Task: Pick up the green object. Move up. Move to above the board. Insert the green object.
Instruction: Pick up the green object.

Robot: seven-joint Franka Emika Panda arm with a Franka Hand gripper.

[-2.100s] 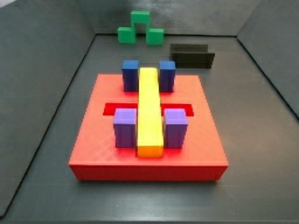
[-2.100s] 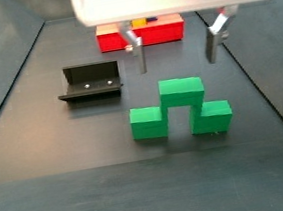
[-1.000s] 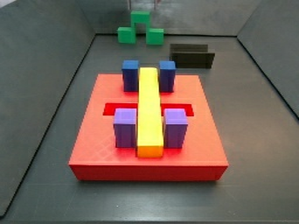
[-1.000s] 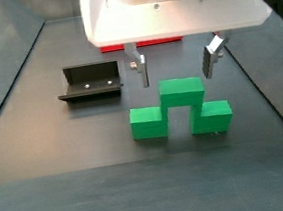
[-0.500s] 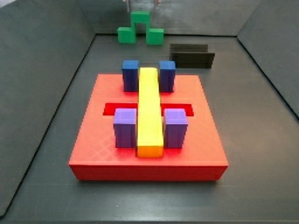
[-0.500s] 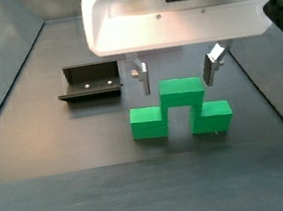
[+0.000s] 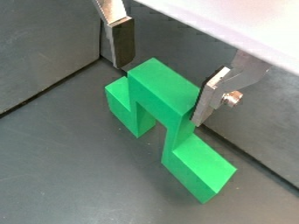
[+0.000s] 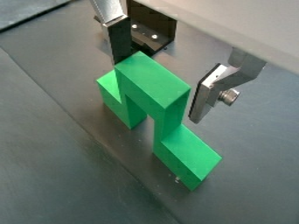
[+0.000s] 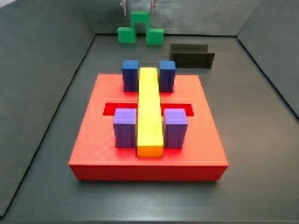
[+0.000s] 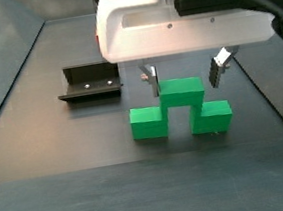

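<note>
Green object sits on the dark table, its raised middle cube directly under the gripper and its long axis running along the finger gap. The gripper is wide open and holds nothing, one finger on either side of that cube. The board lies well apart.

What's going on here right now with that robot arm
The arm's gripper hangs open over the green object, one finger on each side of its raised middle cube, not clamped on it. The piece sits on the floor near the fixture. The board, carrying blue and purple blocks and a yellow bar, waits further off, so the pickup has not happened yet.
</note>
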